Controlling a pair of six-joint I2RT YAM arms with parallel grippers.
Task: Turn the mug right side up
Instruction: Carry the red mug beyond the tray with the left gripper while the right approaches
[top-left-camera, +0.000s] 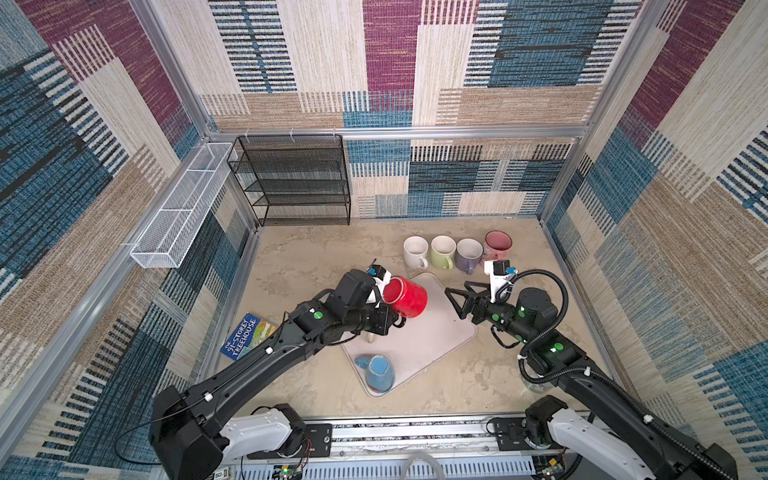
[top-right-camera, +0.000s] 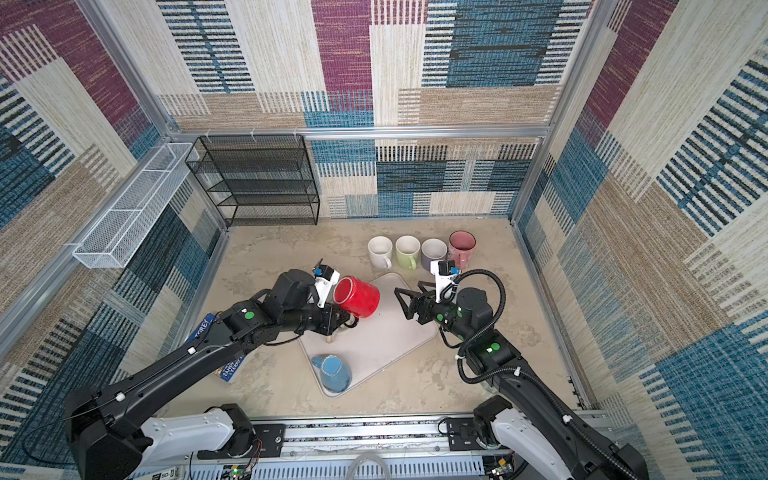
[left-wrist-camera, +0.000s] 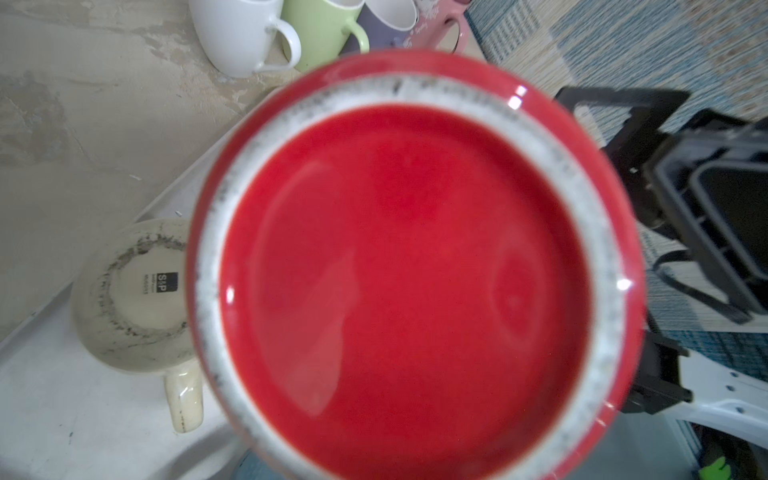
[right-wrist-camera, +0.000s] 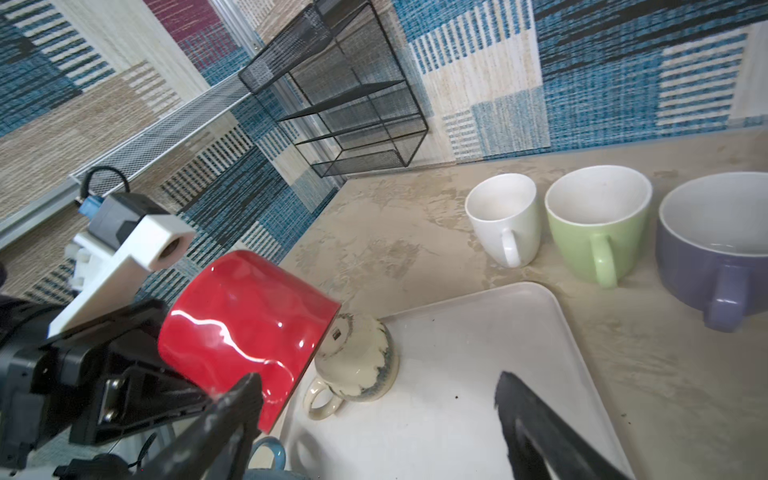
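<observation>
Red mug (top-left-camera: 405, 297) was clamped, tilted, between narrowed fingers of left gripper (top-left-camera: 392, 319) | fingers of right gripper (top-left-camera: 454, 302) were spread wide, mug just beyond their tips, untouched

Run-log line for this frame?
left gripper: shut on red mug, held tilted above tray | right gripper: open, empty, by tray | cream mug, blue mug: upside down on tray

Seven mugs on show: one red mug (top-left-camera: 405, 297), one blue mug (top-left-camera: 379, 374), one cream mug (right-wrist-camera: 357, 361) and a row of four — white mug (top-left-camera: 415, 251), green mug (top-left-camera: 442, 251), purple mug (top-left-camera: 468, 254), pink mug (top-left-camera: 497, 245). Also counted: one tray (top-left-camera: 436, 340), one "91-Storey Treehouse" book (top-left-camera: 245, 336), one black mesh rack (top-left-camera: 291, 178), one white wire basket (top-left-camera: 178, 208) — and two robot arms, left arm (top-left-camera: 257, 365) and right arm (top-left-camera: 582, 374).
</observation>
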